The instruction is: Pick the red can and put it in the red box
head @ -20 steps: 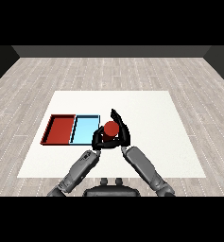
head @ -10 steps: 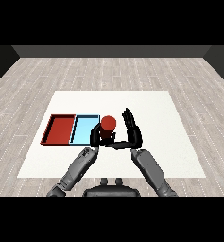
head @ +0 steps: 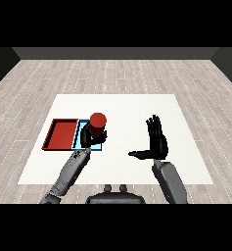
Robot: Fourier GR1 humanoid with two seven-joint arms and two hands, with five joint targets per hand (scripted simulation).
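1. Since the earlier frames the right hand (head: 156,139) has drawn away from the red can (head: 98,126) toward the right of the frame, while the can, carried by the left hand (head: 88,137), has shifted left to stand over the light blue tray (head: 80,139).
2. Left hand: its fingers and thumb are curled round the lower body of the can, holding it upright. The grey left forearm (head: 68,171) rises from the lower left of the frame to reach it.
3. Right hand: spread wide with straight fingers pointing up the frame and the thumb stuck out to the left. It holds nothing and touches nothing, and it sits right of centre, well apart from the can.
4. Red can: just left of the frame's centre, its round red top facing up. It covers the right part of the light blue tray; whether it rests on the tray or hangs above it cannot be told.
5. Red tray (head: 61,135): lies at the left, touching the light blue tray's left side. The can is not in it.
6. Both trays lie on the white tabletop (head: 132,105).
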